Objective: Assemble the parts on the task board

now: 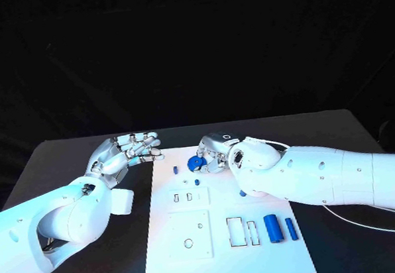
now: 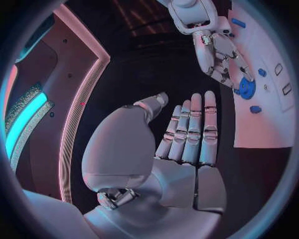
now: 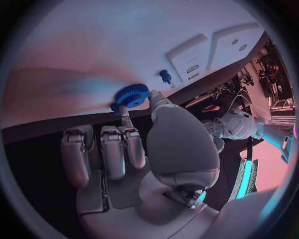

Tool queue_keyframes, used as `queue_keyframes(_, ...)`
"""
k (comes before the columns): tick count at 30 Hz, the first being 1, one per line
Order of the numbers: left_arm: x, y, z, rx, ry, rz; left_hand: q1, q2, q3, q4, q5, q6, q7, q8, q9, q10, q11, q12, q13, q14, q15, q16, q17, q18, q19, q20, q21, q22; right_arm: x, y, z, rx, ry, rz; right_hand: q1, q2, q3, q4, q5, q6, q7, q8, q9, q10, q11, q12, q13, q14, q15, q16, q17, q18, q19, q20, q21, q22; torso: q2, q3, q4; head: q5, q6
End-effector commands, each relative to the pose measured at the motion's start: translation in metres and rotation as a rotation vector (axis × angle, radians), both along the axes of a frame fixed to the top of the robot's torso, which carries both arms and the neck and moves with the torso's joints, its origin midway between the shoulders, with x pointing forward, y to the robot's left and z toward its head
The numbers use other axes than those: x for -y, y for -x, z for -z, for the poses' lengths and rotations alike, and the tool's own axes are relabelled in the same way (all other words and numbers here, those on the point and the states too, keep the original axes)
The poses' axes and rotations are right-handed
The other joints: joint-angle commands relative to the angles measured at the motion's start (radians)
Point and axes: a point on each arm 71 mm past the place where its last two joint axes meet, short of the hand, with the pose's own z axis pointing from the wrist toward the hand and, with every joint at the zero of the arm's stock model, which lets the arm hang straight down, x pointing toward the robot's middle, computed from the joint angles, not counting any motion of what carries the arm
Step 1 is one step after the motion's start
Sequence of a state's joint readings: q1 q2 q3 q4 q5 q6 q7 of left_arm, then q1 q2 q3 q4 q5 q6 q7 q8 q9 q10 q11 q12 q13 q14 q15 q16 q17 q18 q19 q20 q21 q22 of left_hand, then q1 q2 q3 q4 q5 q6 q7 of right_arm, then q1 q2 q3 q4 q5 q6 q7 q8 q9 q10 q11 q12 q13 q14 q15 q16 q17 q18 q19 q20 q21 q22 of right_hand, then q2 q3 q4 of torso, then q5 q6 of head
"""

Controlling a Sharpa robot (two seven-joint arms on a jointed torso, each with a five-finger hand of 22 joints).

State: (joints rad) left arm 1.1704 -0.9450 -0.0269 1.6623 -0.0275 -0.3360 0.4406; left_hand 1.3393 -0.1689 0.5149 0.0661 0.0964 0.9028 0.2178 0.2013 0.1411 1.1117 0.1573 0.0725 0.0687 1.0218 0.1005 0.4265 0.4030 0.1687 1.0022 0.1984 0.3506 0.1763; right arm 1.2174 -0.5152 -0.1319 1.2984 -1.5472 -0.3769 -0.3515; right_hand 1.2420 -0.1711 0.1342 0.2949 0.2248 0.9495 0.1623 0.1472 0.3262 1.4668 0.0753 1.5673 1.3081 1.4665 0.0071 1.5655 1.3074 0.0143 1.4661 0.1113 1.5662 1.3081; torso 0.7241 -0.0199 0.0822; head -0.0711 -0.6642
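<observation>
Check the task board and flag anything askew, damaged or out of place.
Nothing stands out. The task board lies flat and looks undamaged. The right hand pinches a blue gear above its far end; two blue cylinders lie side by side near its front edge. The left hand holds nothing.

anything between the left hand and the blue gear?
Head view: white task board surface and a small blue peg, between left hand and blue gear.
</observation>
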Motion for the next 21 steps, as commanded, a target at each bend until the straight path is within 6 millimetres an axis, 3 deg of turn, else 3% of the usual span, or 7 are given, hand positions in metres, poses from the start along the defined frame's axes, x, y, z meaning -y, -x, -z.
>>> queue_keyframes(1, 0.002, 0.0, -0.003, 0.009, 0.008, 0.018, 0.004, 0.004, 0.007, 0.0, 0.0, 0.008, -0.001, 0.005, 0.002, 0.006, -0.002, -0.007, -0.001, -0.009, 0.001, 0.004, 0.002, 0.01, -0.007, 0.001, 0.004, 0.002, 0.001, 0.001, 0.005, -0.044, 0.022, -0.008, -0.002, 0.012, 0.007, -0.003, 0.006, 0.001, -0.005, -0.001, -0.001, 0.104, 0.001, 0.004, 0.263, 0.104, -0.002, 0.005, 0.263, -0.014, 0.105, 0.0, 0.005, 0.263, 0.0, 0.0002, -0.0006, 0.001, 0.001)
queue_keyframes(13, 0.001, 0.0, -0.003, 0.009, 0.006, 0.015, 0.005, 0.004, 0.008, 0.0, 0.0, 0.008, -0.001, 0.005, 0.002, 0.006, -0.002, -0.007, -0.001, -0.01, 0.001, 0.005, 0.002, 0.01, -0.007, 0.001, 0.005, 0.002, 0.018, 0.008, 0.0, -0.005, -0.012, 0.011, 0.003, 0.011, 0.013, -0.004, 0.015, 0.005, -0.007, 0.0, 0.0, 0.104, -0.001, 0.004, 0.263, 0.104, -0.003, 0.005, 0.263, -0.014, 0.105, -0.001, 0.005, 0.263, 0.001, 0.0012, 0.0, 0.002, 0.003)
queue_keyframes(21, -0.002, -0.001, -0.002, 0.01, 0.003, 0.007, 0.005, 0.004, 0.008, 0.0, 0.0, 0.008, -0.001, 0.005, 0.002, 0.006, -0.002, -0.007, -0.001, -0.01, 0.001, 0.005, 0.002, 0.01, -0.007, 0.001, 0.005, 0.002, 0.059, 0.019, -0.024, 0.076, -0.143, 0.03, 0.024, 0.003, 0.025, -0.006, 0.028, 0.013, -0.01, 0.002, 0.001, 0.104, -0.004, 0.004, 0.263, 0.104, -0.007, 0.005, 0.263, -0.014, 0.105, -0.005, 0.005, 0.263, -0.002, 0.0012, -0.0078, 0.0, 0.009)
